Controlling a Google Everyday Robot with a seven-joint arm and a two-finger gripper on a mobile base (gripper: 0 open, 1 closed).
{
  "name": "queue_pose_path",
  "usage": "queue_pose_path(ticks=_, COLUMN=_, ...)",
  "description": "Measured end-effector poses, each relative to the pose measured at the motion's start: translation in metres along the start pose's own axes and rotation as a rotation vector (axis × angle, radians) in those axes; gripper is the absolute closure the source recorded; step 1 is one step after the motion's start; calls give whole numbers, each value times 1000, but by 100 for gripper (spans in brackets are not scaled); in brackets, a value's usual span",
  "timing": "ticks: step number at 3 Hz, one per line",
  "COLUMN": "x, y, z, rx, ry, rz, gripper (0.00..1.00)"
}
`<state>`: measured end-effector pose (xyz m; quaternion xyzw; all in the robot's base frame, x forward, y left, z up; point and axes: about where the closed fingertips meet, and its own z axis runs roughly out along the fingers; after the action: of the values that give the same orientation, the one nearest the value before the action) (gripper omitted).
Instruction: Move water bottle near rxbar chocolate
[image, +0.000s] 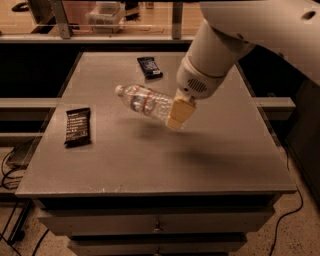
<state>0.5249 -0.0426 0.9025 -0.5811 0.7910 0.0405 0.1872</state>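
- The gripper (178, 115) hangs over the middle of the tabletop (225, 150), closed on the base end of the bottle (142, 101).
- The bottle is clear of the surface and lies nearly level. Its white cap points left and slightly away, and its shadow falls on the tabletop below.
- The rxbar (78, 126) lies flat near the left edge, well apart from the bottle, so the step in hand looks like the carry leftward.
- To do it well, bring the bottle across at this height and lower it only once it is just beside the rxbar, so the leading cap does not sweep into the wrapper and push it.
- Aim for bare tabletop to the right of the rxbar rather than on top of it, and keep away from the left edge, which is close behind the bar.
- The grip is at one end of a thin, crinkled bottle, so the free end may sag or swing. A slow, smooth move seems wise, letting go only when the bottle rests on the surface, since it may roll.
- Count: one bottle, one rxbar, one smaller dark wrapper (150, 67) at the far side, one gripper.
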Motion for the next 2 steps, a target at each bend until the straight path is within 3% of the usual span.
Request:
queue_pose_path(ticks=1, x=-39, y=14, z=24, rx=-80, ry=-55, rz=28, gripper=100)
queue_pose_path(ticks=2, x=-66, y=26, z=49, rx=-144, ry=-58, rz=93, gripper=82)
